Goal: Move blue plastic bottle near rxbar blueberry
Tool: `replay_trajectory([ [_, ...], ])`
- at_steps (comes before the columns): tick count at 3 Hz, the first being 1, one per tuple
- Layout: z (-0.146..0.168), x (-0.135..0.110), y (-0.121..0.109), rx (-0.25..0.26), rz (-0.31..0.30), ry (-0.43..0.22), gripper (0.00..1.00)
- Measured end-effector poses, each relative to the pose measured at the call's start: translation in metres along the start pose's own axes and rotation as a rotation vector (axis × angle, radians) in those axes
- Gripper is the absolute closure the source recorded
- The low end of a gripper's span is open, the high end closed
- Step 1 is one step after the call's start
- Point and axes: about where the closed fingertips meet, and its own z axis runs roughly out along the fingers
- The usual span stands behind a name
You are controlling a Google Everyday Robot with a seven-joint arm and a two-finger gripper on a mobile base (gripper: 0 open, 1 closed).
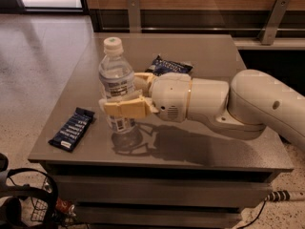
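Note:
The blue plastic bottle (pixel 116 80) is clear with a white cap and a white label. It stands upright, held a little above the grey table (pixel 205 56). My gripper (pixel 125 98) reaches in from the right and is shut on the bottle's middle, cream fingers (pixel 125 108) on both sides. The rxbar blueberry (pixel 72 128), a flat dark-blue wrapper with white text, lies near the table's front left corner, a short way left of the bottle.
A crinkled dark-blue chip bag (pixel 169 65) lies behind my gripper, near the table's middle. My white arm (pixel 248 104) spans the table's right half. A wooden wall and metal rail stand behind the table. A black wire basket stands on the floor at front left.

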Motion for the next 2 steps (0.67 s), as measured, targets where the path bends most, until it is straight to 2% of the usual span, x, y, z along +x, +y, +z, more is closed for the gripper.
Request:
replay_trajectory([
  [1, 0.018, 0.015, 0.012, -0.014, -0.008, 0.020, 1.00],
  [2, 0.027, 0.031, 0.017, 0.002, -0.029, 0.057, 1.00],
])
